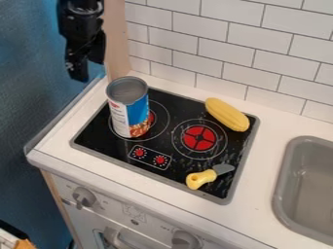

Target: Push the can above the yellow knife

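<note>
One black gripper (89,71) hangs in the upper left of the camera view, and whether its jaws are released or clenched I cannot tell. Below and to the right of the jaws, apart from them, the can (129,108) stands upright on the black cooktop (104,146), over part of the left burner ring. Its label is blue and white, and its grey top faces up. Farther right of the jaws and lower lies a yellow, ridged, elongated toy (228,115), near the cooktop's back right corner. The red burner (199,138) is between that toy and the can, nearer the front. Farther down and right from the jaws, the yellow knife (201,179) rests near the cooktop's front right corner, its grey blade pointing away from the can. The grey sink (282,187) is farthest right of the jaws, set in the white counter (260,194).
</note>
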`<act>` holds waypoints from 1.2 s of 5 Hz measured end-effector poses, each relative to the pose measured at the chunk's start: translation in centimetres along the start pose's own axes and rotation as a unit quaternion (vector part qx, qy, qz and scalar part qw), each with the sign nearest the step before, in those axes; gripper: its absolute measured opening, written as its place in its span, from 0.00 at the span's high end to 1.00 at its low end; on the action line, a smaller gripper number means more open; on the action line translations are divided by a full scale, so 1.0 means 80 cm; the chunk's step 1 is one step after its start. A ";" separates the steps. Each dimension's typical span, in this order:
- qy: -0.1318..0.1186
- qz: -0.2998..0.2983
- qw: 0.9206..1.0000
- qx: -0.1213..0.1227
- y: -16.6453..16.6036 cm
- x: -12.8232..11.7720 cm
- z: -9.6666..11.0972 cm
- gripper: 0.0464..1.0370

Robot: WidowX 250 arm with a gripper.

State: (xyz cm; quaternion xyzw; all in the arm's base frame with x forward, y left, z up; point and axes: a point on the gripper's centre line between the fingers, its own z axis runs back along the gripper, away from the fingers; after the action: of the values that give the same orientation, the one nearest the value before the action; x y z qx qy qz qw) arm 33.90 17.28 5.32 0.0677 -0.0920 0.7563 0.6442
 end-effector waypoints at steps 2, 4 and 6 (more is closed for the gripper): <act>0.016 -0.041 0.999 0.001 -0.005 -0.017 -0.031 0.04; 0.038 -0.056 0.998 0.010 -0.004 -0.033 -0.047 0.04; 0.043 -0.067 0.997 0.011 0.000 -0.071 -0.050 0.04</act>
State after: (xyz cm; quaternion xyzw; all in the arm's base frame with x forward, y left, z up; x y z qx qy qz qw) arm 34.91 12.73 0.19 0.0477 -0.0513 0.7148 0.6958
